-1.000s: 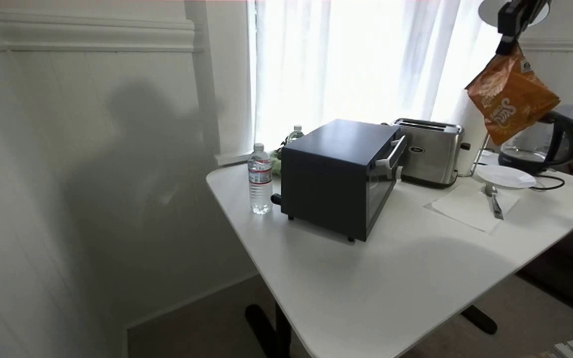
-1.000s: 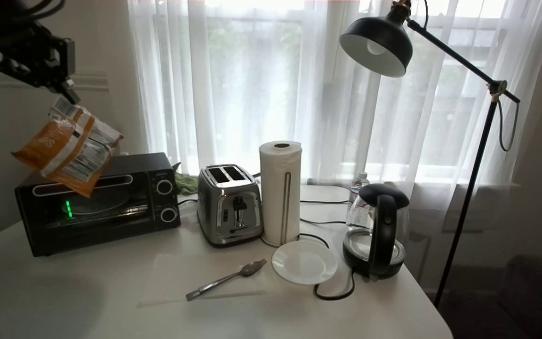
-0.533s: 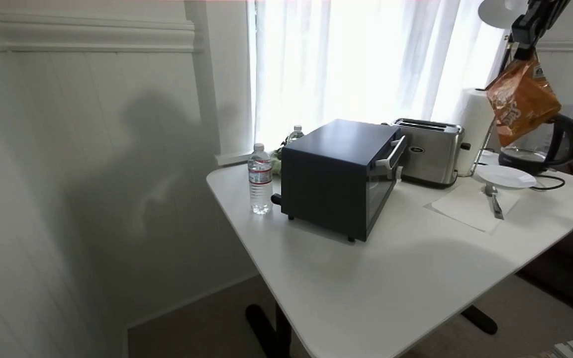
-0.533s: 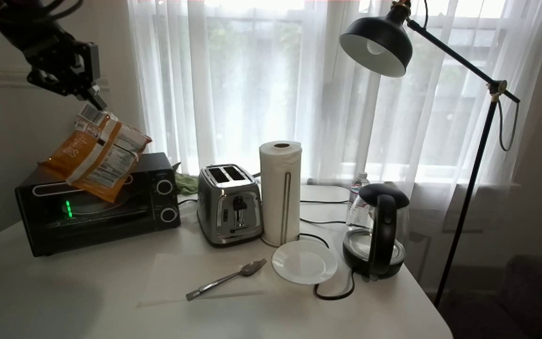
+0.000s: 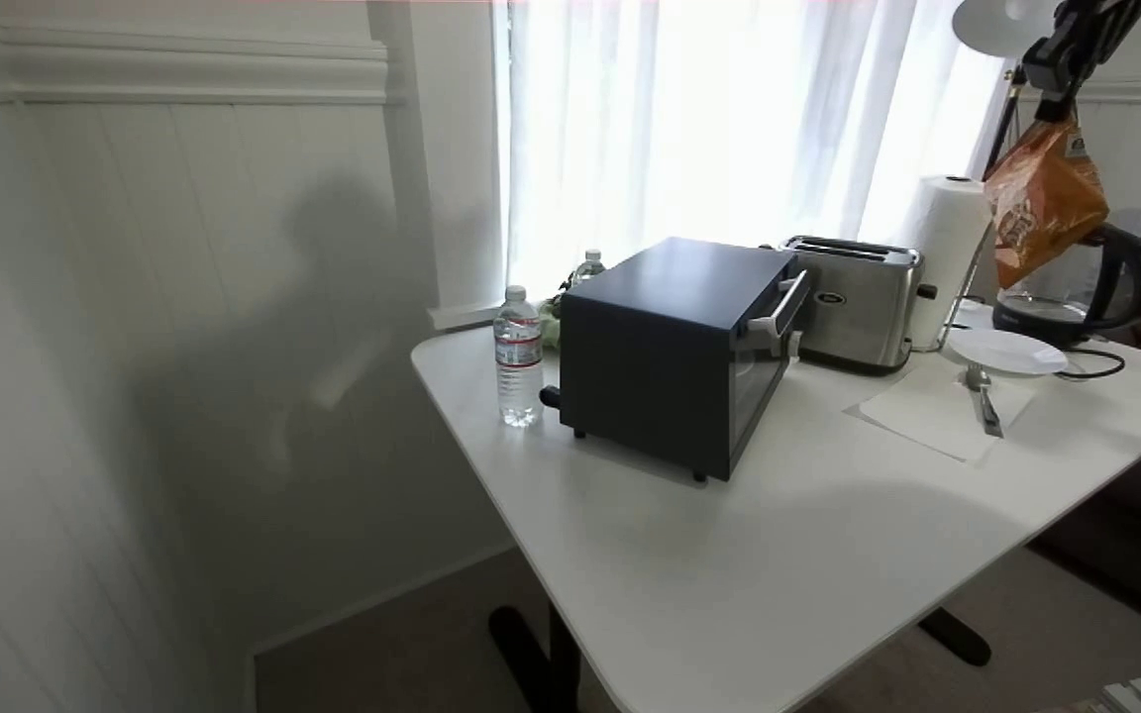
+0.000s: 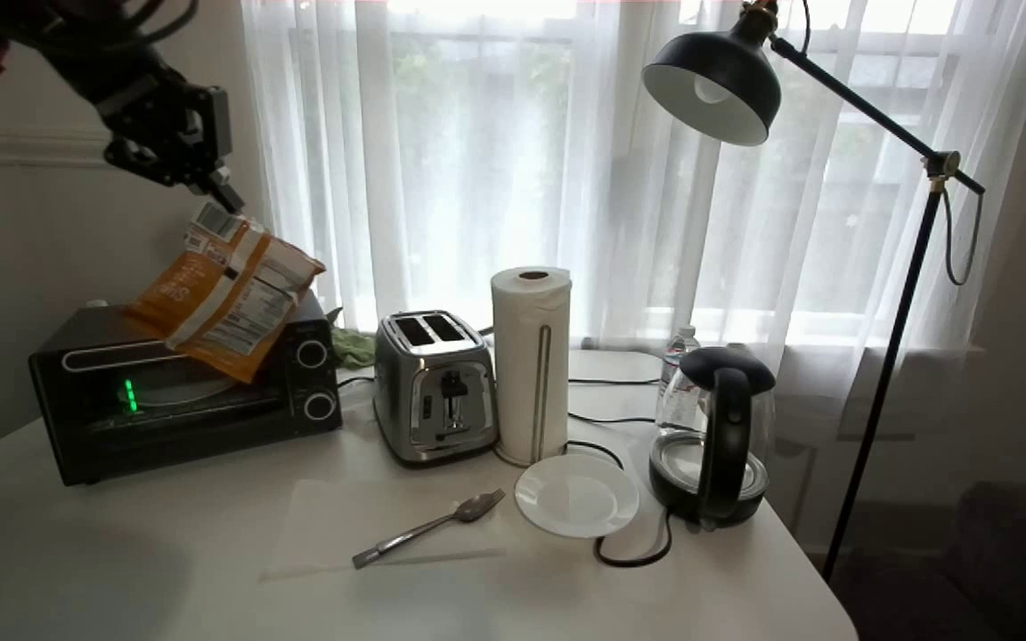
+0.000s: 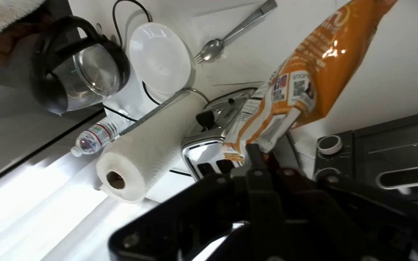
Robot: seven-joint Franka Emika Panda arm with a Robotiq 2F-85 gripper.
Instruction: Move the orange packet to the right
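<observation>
Two dark jaws, pinched tight on a crinkled edge, and hanging from them, the flat orange snack packet with white patches [image 7: 325, 72], tilted in mid-air above the white bench [image 5: 778, 594]! Just under the grip, a barcode; farther down, glossy orange with pale lettering. In an exterior view it hangs across the sightline to the black box-shaped toaster oven [image 6: 166, 418], masking part of the top and front, while a green glow shows in the door. And in an exterior view, its lower edge overlaps the clear glass kettle with black handle and base [image 5: 1071, 292]. Down on the bench, just beside the oven: the shiny steel two-slot toaster [image 6: 435, 392], and next to it the tall white paper-towel roll [image 6: 526, 365], upright. Round white plate [image 6: 577, 496] at the foot of the roll, kettle close by. Silver fork and spoon [image 6: 424, 530], nested together, lying on the thin white paper [image 5: 922, 408]. Back round the oven, on the side away from the toaster, a clear plastic water bottle with a red-striped label [image 5: 519, 361] stands upright. And out past the kettle, the black jointed lamp [image 6: 727, 80], its shade set before the sheer white curtains [image 6: 495, 178]!
</observation>
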